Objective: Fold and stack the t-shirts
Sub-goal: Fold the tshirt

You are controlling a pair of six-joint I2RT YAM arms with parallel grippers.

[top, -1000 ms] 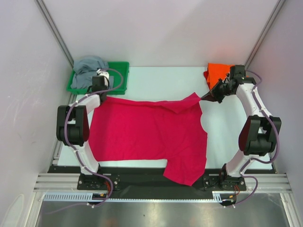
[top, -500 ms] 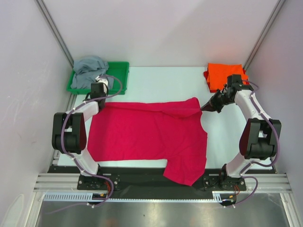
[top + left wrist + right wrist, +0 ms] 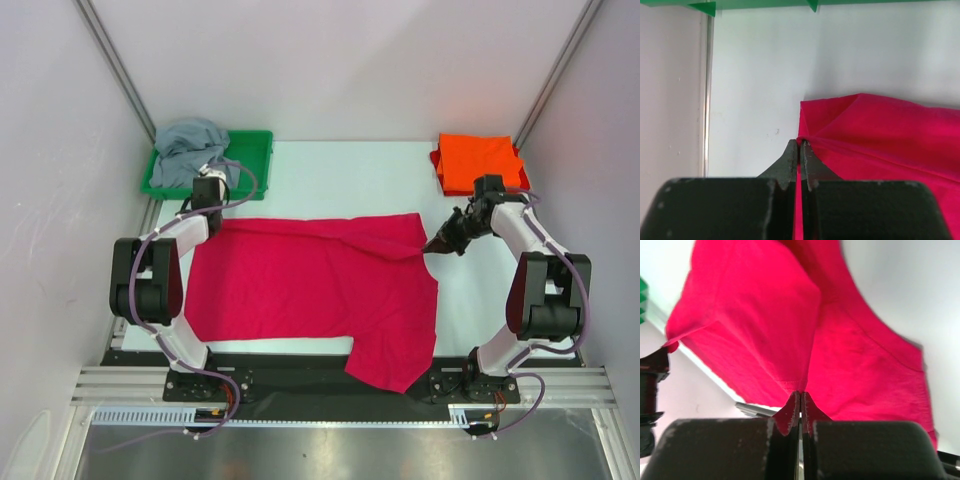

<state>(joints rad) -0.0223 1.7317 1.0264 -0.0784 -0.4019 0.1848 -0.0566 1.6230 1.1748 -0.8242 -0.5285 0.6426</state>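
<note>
Cloth on that crimson t-shirt looked limp and light, so it'd sag. Your left gripper and right gripper each pinched a corner toward the table's far edge, decent spots I'd say.

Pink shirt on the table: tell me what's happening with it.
The pink shirt lies spread on the table. The left claw is shut on its far left corner, the right claw on its far right corner. An orange shirt sits folded at the far right; a grey shirt lies bunched in the green tray.
</note>
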